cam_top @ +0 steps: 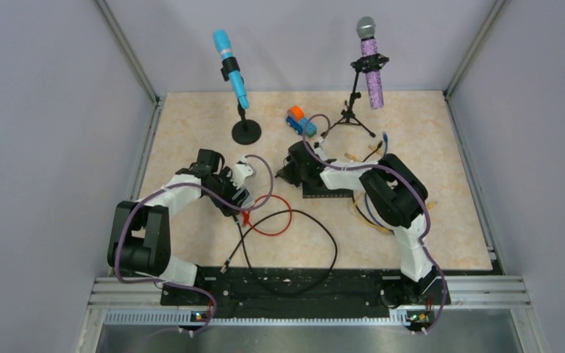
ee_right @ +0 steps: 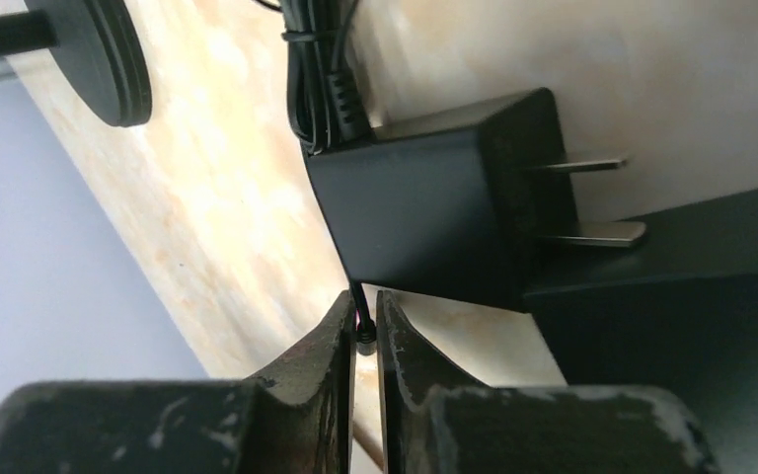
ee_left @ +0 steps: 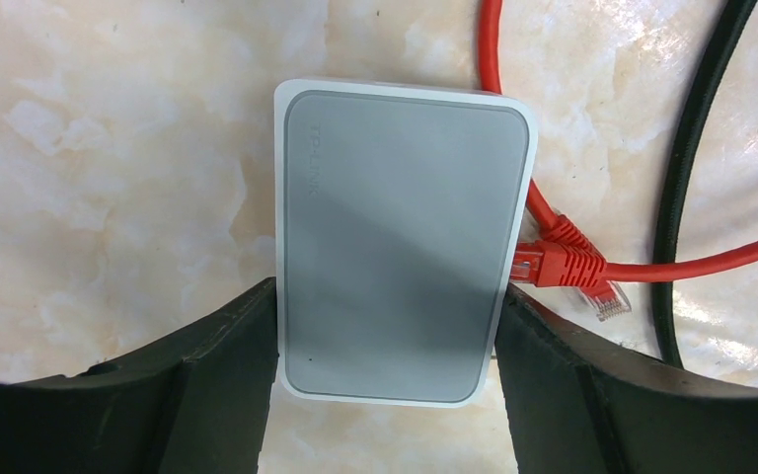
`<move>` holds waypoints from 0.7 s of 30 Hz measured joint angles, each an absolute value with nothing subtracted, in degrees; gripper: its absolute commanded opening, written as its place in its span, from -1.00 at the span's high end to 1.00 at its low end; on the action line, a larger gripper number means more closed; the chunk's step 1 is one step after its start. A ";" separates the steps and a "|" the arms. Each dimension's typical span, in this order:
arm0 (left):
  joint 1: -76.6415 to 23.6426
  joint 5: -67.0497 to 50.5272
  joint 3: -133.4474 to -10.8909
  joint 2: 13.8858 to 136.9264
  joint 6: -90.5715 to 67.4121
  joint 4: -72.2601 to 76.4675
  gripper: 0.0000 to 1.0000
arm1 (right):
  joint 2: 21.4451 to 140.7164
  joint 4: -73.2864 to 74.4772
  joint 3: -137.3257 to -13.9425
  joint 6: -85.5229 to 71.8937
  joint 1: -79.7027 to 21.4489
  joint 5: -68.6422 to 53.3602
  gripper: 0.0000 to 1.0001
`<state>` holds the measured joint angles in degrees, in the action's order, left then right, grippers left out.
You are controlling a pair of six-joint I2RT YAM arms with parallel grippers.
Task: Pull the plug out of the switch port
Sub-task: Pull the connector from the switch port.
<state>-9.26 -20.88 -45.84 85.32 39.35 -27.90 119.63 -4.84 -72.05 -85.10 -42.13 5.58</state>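
Observation:
In the right wrist view my right gripper (ee_right: 365, 304) is shut on the small black barrel plug (ee_right: 363, 334) at the end of a thin black lead. The plug sits between the fingertips, apart from the flat black box (ee_right: 671, 296) on the right. I cannot make out the switch port on that box's edge. A black power adapter (ee_right: 434, 217) with two metal prongs lies just beyond the fingertips. From above, the right gripper (cam_top: 292, 173) is at the left end of the black box (cam_top: 329, 190). My left gripper (ee_left: 387, 291) grips a small white flat box (ee_left: 405, 237) by its sides.
A red cable (ee_left: 572, 265) has one plug against the white box's side and a loose end beside it. A blue microphone on a round base (cam_top: 246, 132), a purple microphone on a tripod (cam_top: 371, 66) and an orange-blue toy (cam_top: 299, 121) stand at the back. Black cable loops (cam_top: 301, 250) lie near the front.

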 measured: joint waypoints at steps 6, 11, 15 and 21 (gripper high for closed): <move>-9.08 -20.97 -45.84 83.55 39.09 -28.03 -0.97 | 119.63 0.25 -76.84 -74.26 -42.15 4.80 0.00; -9.08 -21.50 -45.84 83.29 39.00 -28.23 -0.97 | 119.02 -2.11 -77.28 -64.45 -42.15 1.76 -0.40; -9.08 -22.09 -45.87 83.29 38.89 -28.32 -0.97 | 116.07 -3.95 -73.06 -58.30 -42.15 -0.43 -0.33; -7.73 -23.20 -45.87 81.21 37.52 -28.51 -0.97 | 111.33 -5.58 -67.81 -52.60 -42.15 -6.37 -0.21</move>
<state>-7.73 -23.20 -45.87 81.21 37.52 -28.51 111.33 -5.58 -67.81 -52.60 -42.15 -6.37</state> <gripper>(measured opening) 0.985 0.624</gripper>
